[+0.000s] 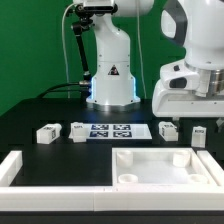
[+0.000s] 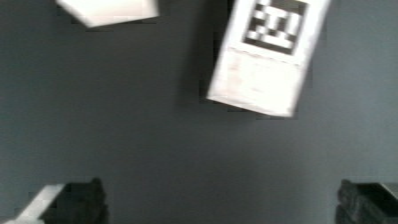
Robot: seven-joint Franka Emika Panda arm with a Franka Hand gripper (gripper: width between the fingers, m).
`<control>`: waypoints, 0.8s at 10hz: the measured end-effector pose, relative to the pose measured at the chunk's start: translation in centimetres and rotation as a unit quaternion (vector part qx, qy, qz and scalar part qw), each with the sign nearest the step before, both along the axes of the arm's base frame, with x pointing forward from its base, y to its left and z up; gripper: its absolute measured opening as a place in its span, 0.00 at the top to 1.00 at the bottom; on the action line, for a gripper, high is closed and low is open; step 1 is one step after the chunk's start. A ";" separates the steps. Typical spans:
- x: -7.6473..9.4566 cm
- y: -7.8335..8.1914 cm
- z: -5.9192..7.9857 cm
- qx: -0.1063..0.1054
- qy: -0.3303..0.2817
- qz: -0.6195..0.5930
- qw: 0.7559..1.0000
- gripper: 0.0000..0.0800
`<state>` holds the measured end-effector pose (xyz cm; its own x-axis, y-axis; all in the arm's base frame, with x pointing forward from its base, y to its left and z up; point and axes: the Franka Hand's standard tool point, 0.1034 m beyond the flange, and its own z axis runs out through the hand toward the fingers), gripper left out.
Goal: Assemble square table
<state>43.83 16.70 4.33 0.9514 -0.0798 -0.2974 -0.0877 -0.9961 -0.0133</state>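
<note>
The black table (image 1: 30, 112) bears the marker board (image 1: 100, 130) mid-row. The first leg (image 1: 46, 133) and second leg (image 1: 78, 130) lie on the exterior view's left, the third leg (image 1: 167, 129) and fourth leg (image 1: 200, 133) on its right. Nearer lie the tabletop (image 1: 165, 165) and the fence bars (image 1: 55, 190).

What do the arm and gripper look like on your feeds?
The arm is glossy white with rounded shells. The gripper has two dark, blocky fingers.
</note>
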 end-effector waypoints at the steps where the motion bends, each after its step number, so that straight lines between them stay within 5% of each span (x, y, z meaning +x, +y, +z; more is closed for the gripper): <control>1: -0.2 0.0 -0.1 0.000 0.006 0.004 1.000 0.19; 3: -0.4 -0.1 -0.1 0.004 0.022 -0.011 1.000 0.19; 8: -1.1 0.4 -1.2 0.058 0.205 -0.088 0.973 0.19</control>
<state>42.77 17.06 3.09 0.7262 -0.1736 -0.6652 -0.2784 -0.9590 -0.0536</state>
